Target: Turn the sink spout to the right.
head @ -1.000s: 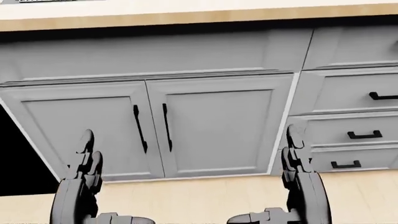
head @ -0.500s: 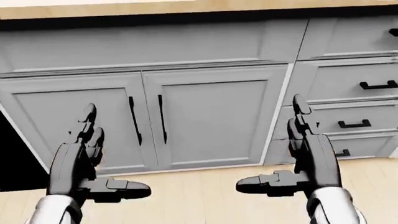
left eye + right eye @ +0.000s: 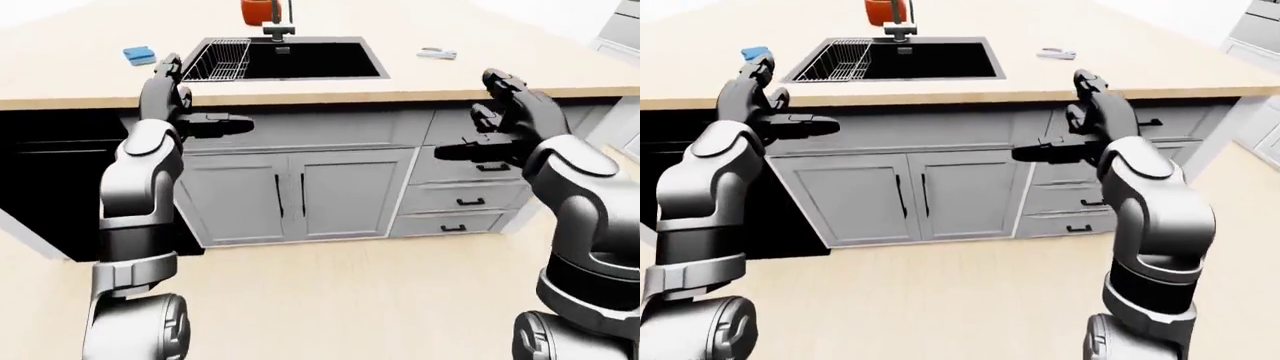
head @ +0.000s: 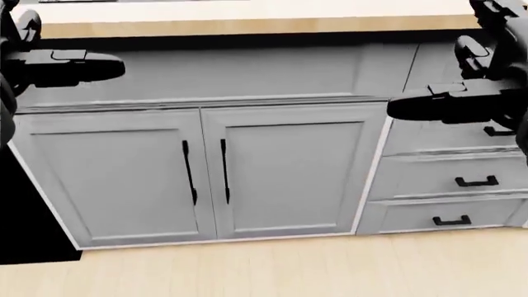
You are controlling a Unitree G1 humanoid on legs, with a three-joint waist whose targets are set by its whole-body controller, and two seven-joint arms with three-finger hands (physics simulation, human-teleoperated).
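Left-eye view: tap (image 3: 278, 28) at 12 o'clock behind sink (image 3: 300, 60); left hand (image 3: 170, 105) and right hand (image 3: 510, 124) spread, empty | Head view: cupboard doors (image 4: 206, 170), drawers, counter edge and both hands | Right-eye view: same | Risk: reach falls short, counter edge (image 3: 970, 96) blocks arms.

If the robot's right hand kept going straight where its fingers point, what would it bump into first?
Probably nothing at first: the right hand points up, over the counter edge, with its fingers open. Depth is hard to judge.
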